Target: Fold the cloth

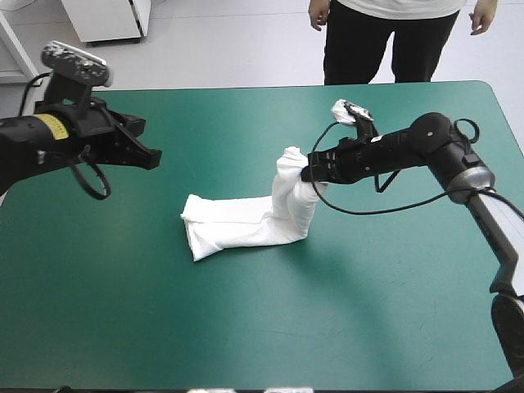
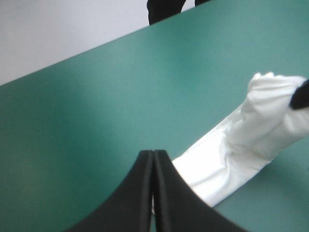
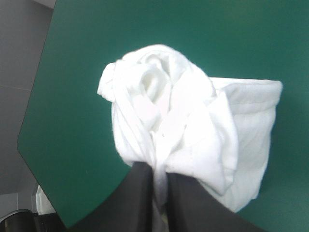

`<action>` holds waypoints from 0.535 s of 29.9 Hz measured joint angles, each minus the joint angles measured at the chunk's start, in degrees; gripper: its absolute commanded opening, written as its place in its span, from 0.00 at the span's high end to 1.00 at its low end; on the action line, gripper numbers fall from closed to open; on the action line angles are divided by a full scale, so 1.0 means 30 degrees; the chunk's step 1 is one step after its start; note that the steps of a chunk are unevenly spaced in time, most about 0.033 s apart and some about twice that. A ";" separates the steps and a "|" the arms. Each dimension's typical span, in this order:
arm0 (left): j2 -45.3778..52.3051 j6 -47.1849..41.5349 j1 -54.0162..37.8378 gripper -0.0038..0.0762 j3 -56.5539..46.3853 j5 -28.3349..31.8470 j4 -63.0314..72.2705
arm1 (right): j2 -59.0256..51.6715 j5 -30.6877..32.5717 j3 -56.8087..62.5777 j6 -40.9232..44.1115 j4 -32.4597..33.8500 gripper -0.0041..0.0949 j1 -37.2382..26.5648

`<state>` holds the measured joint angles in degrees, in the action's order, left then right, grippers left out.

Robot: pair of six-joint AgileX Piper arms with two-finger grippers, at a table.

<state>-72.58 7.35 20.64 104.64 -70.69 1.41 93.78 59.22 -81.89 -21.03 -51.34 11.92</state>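
Note:
The white T-shirt (image 1: 246, 221) lies as a long folded bundle near the table's middle, its right end pulled up off the teal-green cover. My right gripper (image 1: 311, 172) is shut on that raised end, a bunched knot of cloth (image 3: 164, 116) standing ahead of its fingers. My left gripper (image 1: 151, 157) hovers over the table's left part, well apart from the T-shirt, shut and holding nothing; in the left wrist view (image 2: 153, 154) its fingers meet in an arch, with the T-shirt (image 2: 231, 154) ahead and to one side.
A person stands beyond the table's far edge (image 1: 385, 83), hands hanging clear of the top. Bare teal-green cover (image 1: 246, 327) stretches along the near side and to the left of the bundle.

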 measured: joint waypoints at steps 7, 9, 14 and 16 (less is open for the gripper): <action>0.1891 -0.0366 0.0000 0.96 0.0023 -0.0250 -0.0010 | 0.0905 -0.1775 -0.0013 -0.0157 -0.0743 0.98 0.2638; 0.2123 -0.0435 0.0000 0.96 0.0023 -0.0266 -0.0010 | 0.1633 -0.2172 -0.0013 -0.0475 -0.1194 0.98 0.3251; 0.2454 -0.0435 0.0000 0.96 0.0023 -0.0266 -0.0033 | 0.3425 -0.2759 -0.0450 -0.1807 -0.2747 0.96 0.4553; 0.2502 -0.0435 0.0000 0.96 0.0023 -0.0271 -0.0033 | 0.4236 -0.2759 -0.1184 -0.2298 -0.3137 0.89 0.5046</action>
<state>-65.07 6.05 20.64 104.71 -71.50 1.31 106.49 50.94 -85.45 -27.93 -60.75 27.06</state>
